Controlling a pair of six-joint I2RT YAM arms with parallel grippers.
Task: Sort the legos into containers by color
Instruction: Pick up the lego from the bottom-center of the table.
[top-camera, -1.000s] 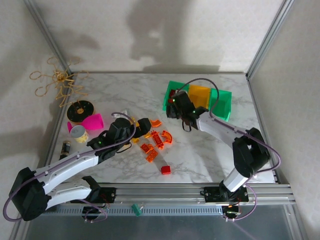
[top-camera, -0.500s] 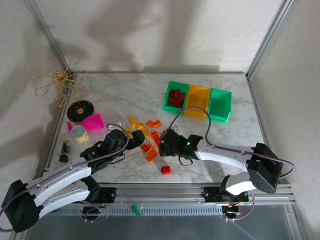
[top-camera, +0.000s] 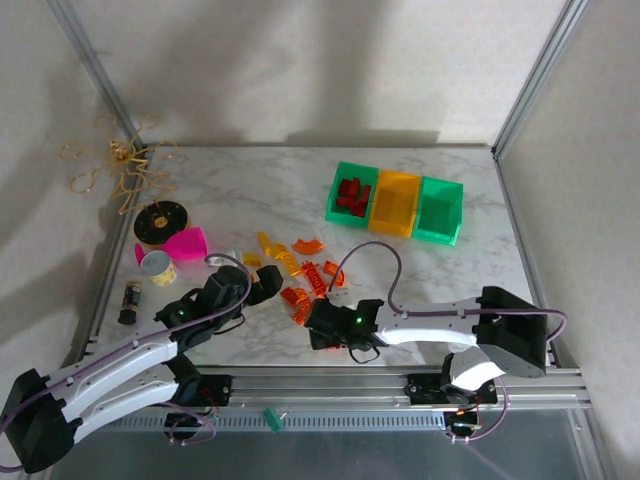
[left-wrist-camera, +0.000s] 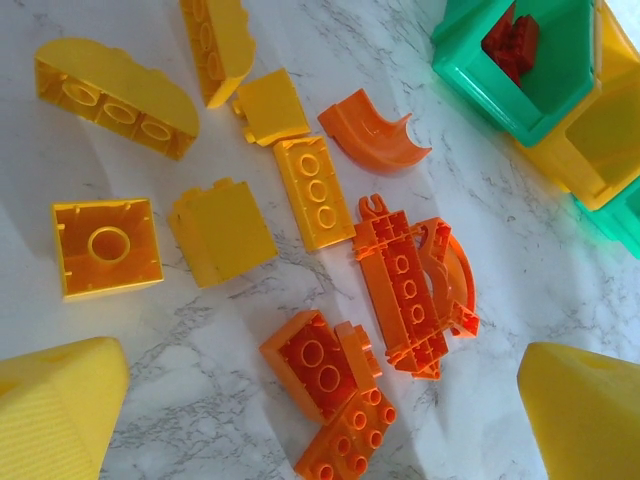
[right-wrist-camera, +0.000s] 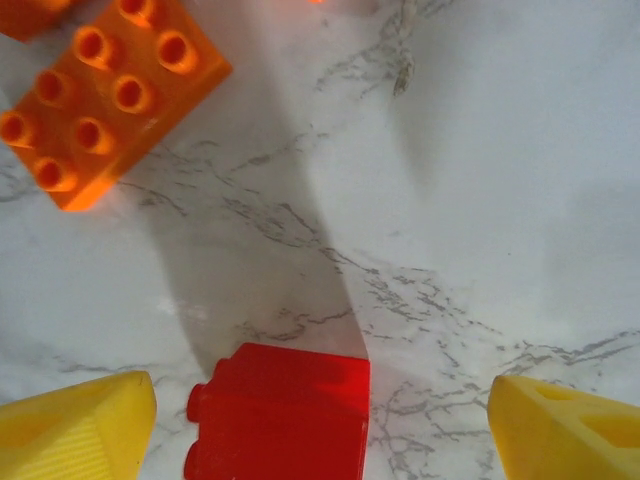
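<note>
- The right claw (right-wrist-camera: 320, 430) is held wide open, low over the worktop (right-wrist-camera: 480, 200). A red brick (right-wrist-camera: 280, 410) is seen between its yellow fingertips (right-wrist-camera: 75, 425) at the bottom centre of the right wrist view, with a gap on either side, and nothing is gripped.
- The left claw (left-wrist-camera: 320, 410) is likewise spread wide above the loose yellow and orange bricks (left-wrist-camera: 400, 280), with nothing held.
- Three joined bins (top-camera: 396, 203) are set at the upper right of the overhead view, and red pieces (top-camera: 351, 192) lie in the left green one.
- A second ago the right claw was placed over those bins; it has since been brought to the lower centre. The left arm has been drawn back toward the lower left.
- The red brick is cut off by the bottom edge of the right wrist view, and from overhead it is covered by the right claw. In the left wrist view the bins are cropped at the upper right corner.
</note>
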